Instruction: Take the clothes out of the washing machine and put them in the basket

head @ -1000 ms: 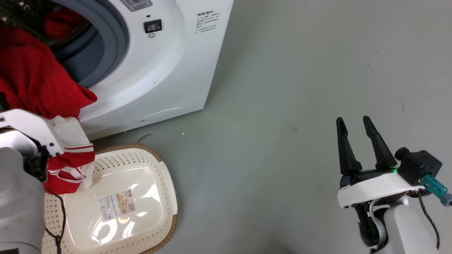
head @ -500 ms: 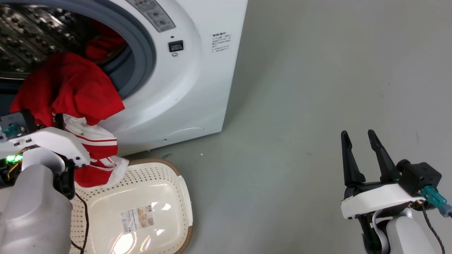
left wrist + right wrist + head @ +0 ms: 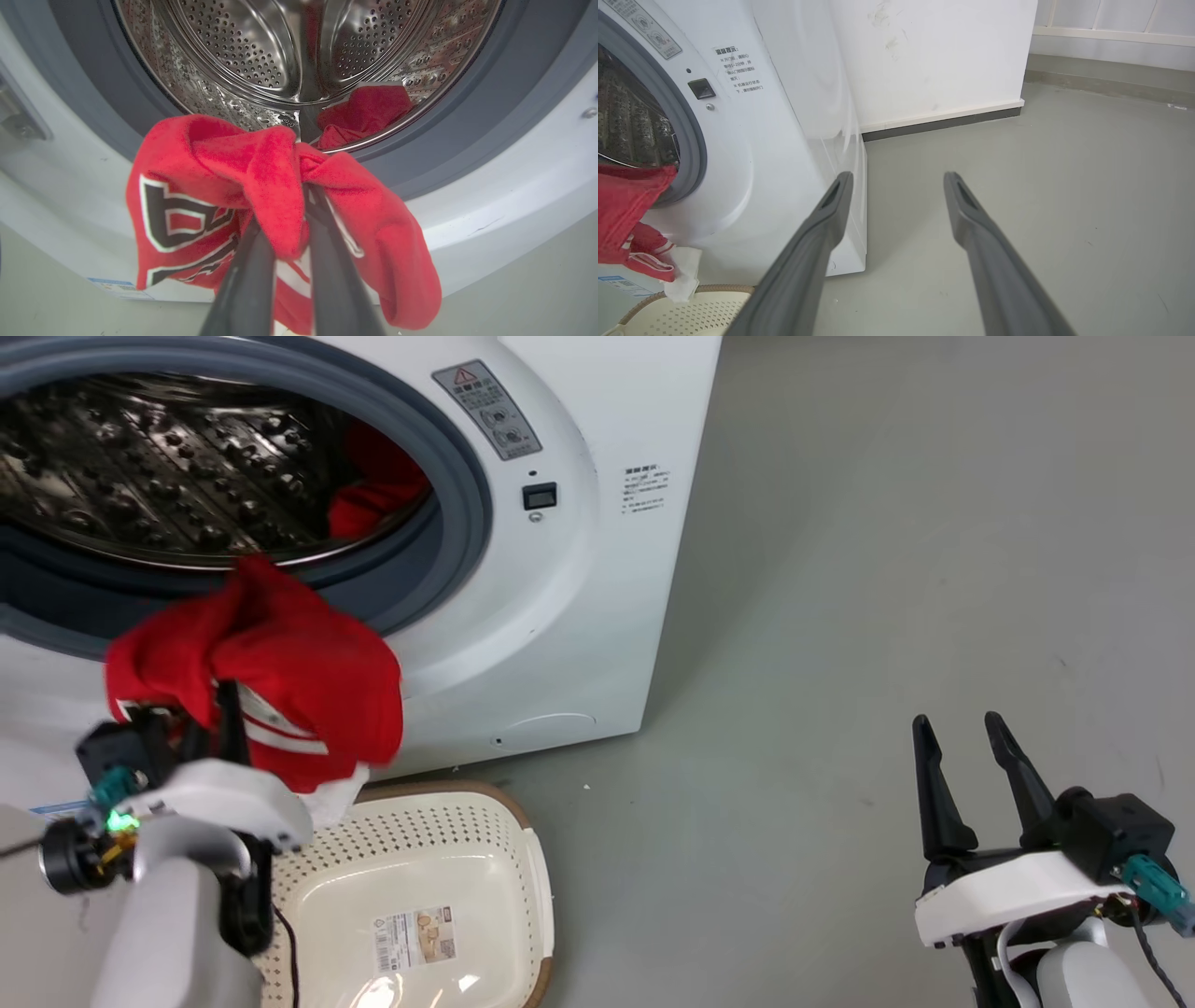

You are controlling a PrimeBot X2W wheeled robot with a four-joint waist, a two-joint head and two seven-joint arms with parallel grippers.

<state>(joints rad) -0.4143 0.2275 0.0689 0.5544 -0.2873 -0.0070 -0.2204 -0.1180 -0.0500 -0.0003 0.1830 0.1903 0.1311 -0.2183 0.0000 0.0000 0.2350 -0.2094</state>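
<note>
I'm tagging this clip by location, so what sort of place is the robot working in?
Probably a laundry area, maybe a plain test room: a white front-loading washing machine with red clothes at its mouth, a perforated laundry basket on the bare grey floor, and a plain white wall.

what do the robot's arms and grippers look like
The left gripper and right gripper each have two long tapering dark fingers on a curved white shell, beside a black block with a teal connector. A green light glows on the left. Forearms are pale grey, trailing thin black cables.
</note>
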